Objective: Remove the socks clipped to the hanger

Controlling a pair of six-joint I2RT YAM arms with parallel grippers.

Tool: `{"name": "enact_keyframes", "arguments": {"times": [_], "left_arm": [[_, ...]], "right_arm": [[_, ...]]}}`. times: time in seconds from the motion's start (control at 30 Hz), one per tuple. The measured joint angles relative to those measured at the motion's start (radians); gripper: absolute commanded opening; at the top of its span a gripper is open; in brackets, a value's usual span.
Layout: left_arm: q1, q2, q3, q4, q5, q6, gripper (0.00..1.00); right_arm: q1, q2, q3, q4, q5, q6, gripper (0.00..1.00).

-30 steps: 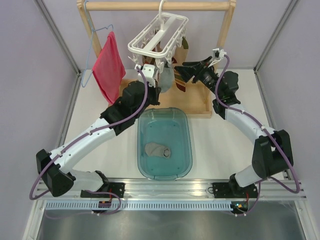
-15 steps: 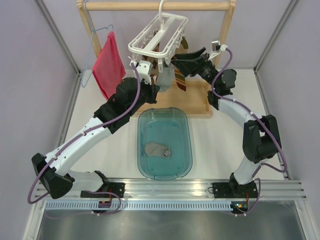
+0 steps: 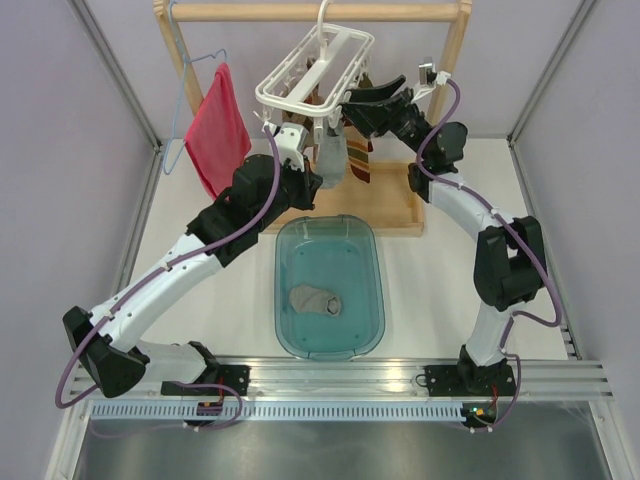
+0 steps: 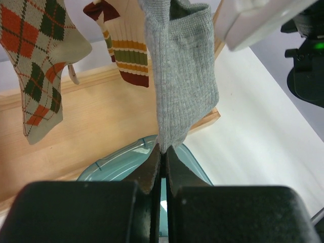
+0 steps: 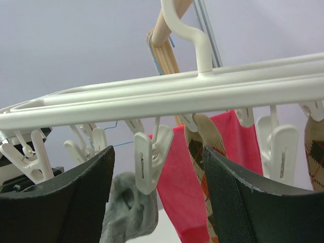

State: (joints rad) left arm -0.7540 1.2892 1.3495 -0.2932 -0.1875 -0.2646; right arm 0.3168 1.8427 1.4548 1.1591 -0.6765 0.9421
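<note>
**Operator:** Where does my left side stand?

**Spotter:** Your left gripper (image 4: 161, 154) is clenched on the bottom edge of the grey sock (image 4: 182, 76); the sock rises straight from the pinch and its top is cut off by the edge of your left wrist view, so you cannot see there which clip holds it; the argyle sock (image 4: 38, 66) and the striped sock (image 4: 126, 45) hang to its left over the wooden base (image 4: 101, 116), their tops also out of frame.

**Operator:** And the right?

**Spotter:** Your right gripper (image 5: 158, 152) is released, its fingers spread either side of one white clip (image 5: 149, 157) under the hanger (image 3: 315, 70); I cannot tell whether the pads touch it; the bunched grey fabric just below that clip is partly hidden behind one finger, and whether the clip bites it is hard to make out; the red cloth (image 5: 174, 187) shows behind.

**Operator:** The hanger itself?

**Spotter:** It hangs tilted by its hook from the wooden rail (image 3: 320, 12); from above, the socks crowd under its frame and your wrists cover them, so you cannot count them; one loose sock (image 3: 315, 300) lies in the blue tub (image 3: 378, 300).
</note>
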Motion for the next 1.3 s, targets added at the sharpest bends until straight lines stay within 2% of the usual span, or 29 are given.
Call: {"name": "enact_keyframes", "arguments": {"times": [0.37,0.4,0.43,0.6,0.73,0.9,1.0,1.03,1.3], "left_arm": [[0.002,0.0,0.009,-0.016,0.016,-0.006,0.02],[0.002,0.0,0.009,-0.016,0.017,-0.007,0.02],[0.002,0.0,0.009,-0.018,0.017,-0.008,0.02],[0.002,0.0,0.009,-0.021,0.031,-0.009,0.02],[0.002,0.0,0.009,-0.027,0.034,-0.016,0.02],[0.004,-0.003,0.009,-0.03,0.034,-0.022,0.02],[0.007,-0.004,0.009,-0.035,0.034,-0.027,0.02],[0.008,-0.005,0.009,-0.035,0.034,-0.029,0.02],[0.013,-0.008,0.008,-0.042,0.034,-0.036,0.02]], "right_arm": [[0.067,0.076,0.134,-0.046,-0.008,-0.003,0.73],[0.071,0.076,0.136,-0.047,-0.008,-0.004,0.71],[0.075,0.076,0.137,-0.047,-0.007,-0.006,0.65],[0.078,0.076,0.139,-0.047,0.004,-0.01,0.58],[0.078,0.076,0.139,-0.045,0.014,-0.013,0.42],[0.078,0.076,0.139,-0.044,0.021,-0.011,0.3],[0.078,0.076,0.139,-0.044,0.023,-0.012,0.15],[0.078,0.076,0.139,-0.044,0.024,-0.011,0.01],[0.078,0.076,0.136,-0.042,0.041,-0.011,0.01]]}}
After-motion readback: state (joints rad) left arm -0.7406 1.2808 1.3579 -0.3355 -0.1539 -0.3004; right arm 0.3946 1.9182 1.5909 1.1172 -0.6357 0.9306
